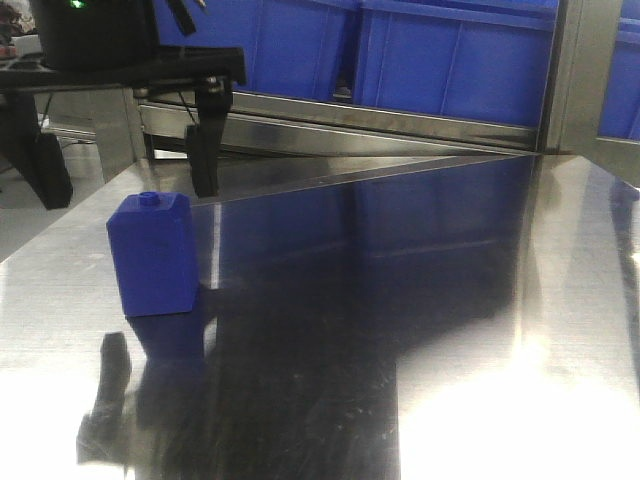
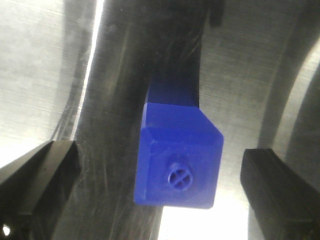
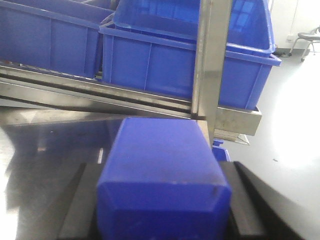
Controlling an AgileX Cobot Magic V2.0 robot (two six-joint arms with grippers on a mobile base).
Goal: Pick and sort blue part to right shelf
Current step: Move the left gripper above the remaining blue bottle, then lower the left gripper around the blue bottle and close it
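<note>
Hovering my left claw wide astride the blue part upright on the counter, ready to close, while my right claw clamps a second blue part facing the shelf.

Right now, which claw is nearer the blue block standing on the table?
Left. The left claw hangs open just above the block, a finger to either side. The right claw is off by the bins, gripping a second block.
</note>
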